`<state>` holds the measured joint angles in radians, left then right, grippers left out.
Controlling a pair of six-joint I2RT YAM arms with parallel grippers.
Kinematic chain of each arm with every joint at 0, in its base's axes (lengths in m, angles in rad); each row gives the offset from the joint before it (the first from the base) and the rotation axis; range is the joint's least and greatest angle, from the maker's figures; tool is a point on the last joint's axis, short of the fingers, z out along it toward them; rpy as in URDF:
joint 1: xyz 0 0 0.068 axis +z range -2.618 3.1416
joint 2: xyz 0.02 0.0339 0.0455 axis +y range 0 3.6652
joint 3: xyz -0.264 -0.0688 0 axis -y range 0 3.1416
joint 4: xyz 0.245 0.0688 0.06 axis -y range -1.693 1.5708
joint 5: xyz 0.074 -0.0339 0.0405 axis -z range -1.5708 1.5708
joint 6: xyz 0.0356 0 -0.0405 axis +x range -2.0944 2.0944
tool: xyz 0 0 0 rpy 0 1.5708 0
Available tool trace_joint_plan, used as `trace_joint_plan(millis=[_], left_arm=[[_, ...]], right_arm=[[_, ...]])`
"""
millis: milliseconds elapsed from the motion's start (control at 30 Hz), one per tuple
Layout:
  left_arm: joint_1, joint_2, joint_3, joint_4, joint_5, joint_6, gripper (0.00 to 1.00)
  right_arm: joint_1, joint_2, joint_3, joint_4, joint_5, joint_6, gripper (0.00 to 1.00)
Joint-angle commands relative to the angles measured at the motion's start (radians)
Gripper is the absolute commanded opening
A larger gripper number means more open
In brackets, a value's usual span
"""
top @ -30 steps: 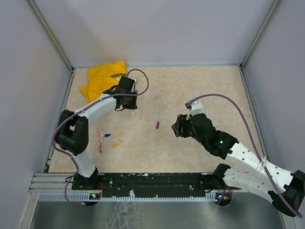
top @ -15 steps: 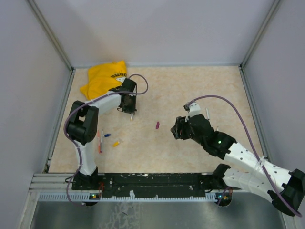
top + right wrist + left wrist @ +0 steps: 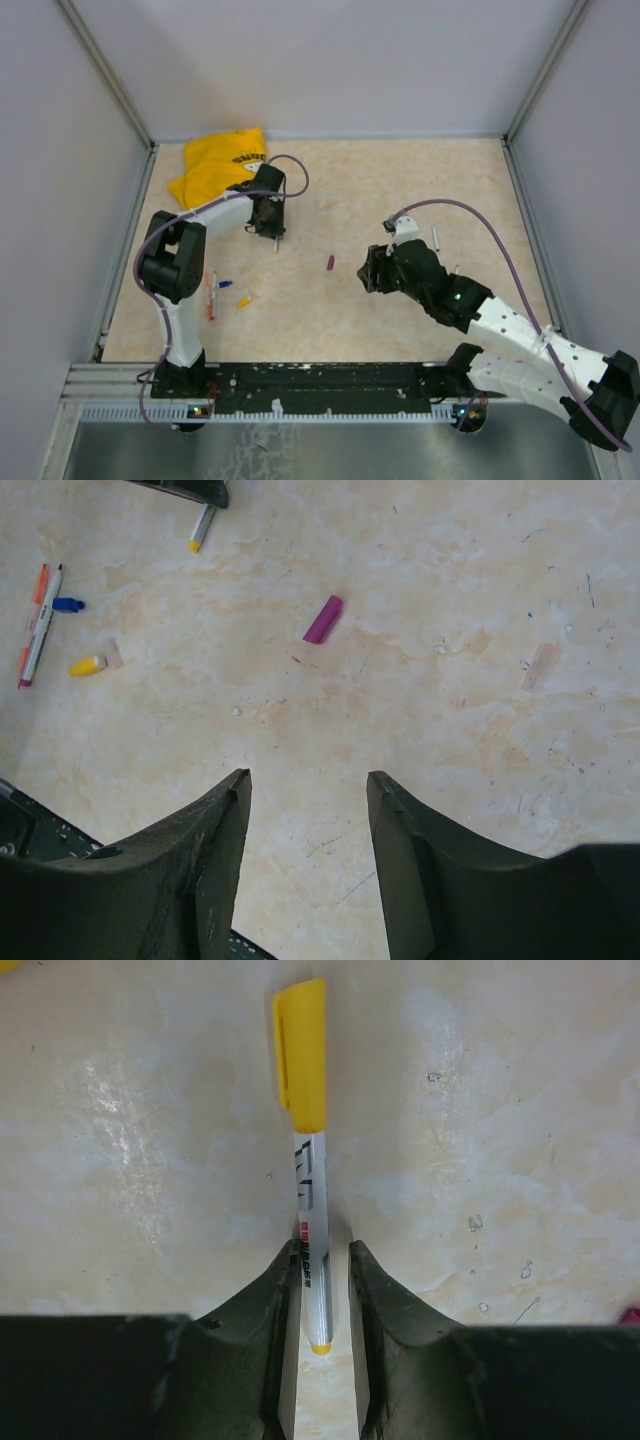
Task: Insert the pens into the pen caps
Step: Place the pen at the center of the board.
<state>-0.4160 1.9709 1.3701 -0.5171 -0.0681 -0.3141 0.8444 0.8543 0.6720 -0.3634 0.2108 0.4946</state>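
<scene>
The left gripper stands low over the table with its jaws only a little apart, one on each side of the white pen. A thin strip of table shows between the barrel and the right-hand finger, so I judge that the pen is not squeezed but lies free, with its yellow cap already seated on the far end. The right gripper is partly open and holds nothing; it hangs above bare table, and the purple cap lies alone some way in front of it. Further to the left lie two pens side by side, with a blue cap just beside them and a loose yellow cap near. These pens look light and stiff, with a smooth round barrel, so I expect that they roll easily and may turn in a two-finger grip. It seems best to take one across the middle of the barrel and leave the writing end free. A cap is tiny and probably slides at any push; it should be held by its sides, with the open mouth clear.
</scene>
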Motion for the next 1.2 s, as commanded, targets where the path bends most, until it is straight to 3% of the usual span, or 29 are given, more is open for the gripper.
trace_joint_plan(millis=[0, 333, 600, 800, 1167], left_arm=[[0.008, -0.024, -0.004, -0.005, 0.023, 0.011, 0.31], [0.008, -0.168, -0.025, 0.02, 0.079, 0.042, 0.35], [0.008, -0.311, -0.097, 0.113, 0.14, 0.01, 0.36], [0.008, -0.46, -0.193, 0.154, 0.096, -0.015, 0.36], [0.024, -0.657, -0.349, -0.008, -0.05, -0.103, 0.4]], right_arm=[[0.007, 0.0, 0.024, 0.031, -0.008, -0.001, 0.51], [0.008, -0.007, 0.018, 0.06, -0.001, -0.03, 0.5], [0.008, 0.066, 0.108, 0.019, -0.004, -0.07, 0.5], [0.007, 0.139, 0.146, -0.036, -0.015, -0.04, 0.5], [0.007, 0.356, 0.222, 0.051, 0.037, 0.092, 0.51]])
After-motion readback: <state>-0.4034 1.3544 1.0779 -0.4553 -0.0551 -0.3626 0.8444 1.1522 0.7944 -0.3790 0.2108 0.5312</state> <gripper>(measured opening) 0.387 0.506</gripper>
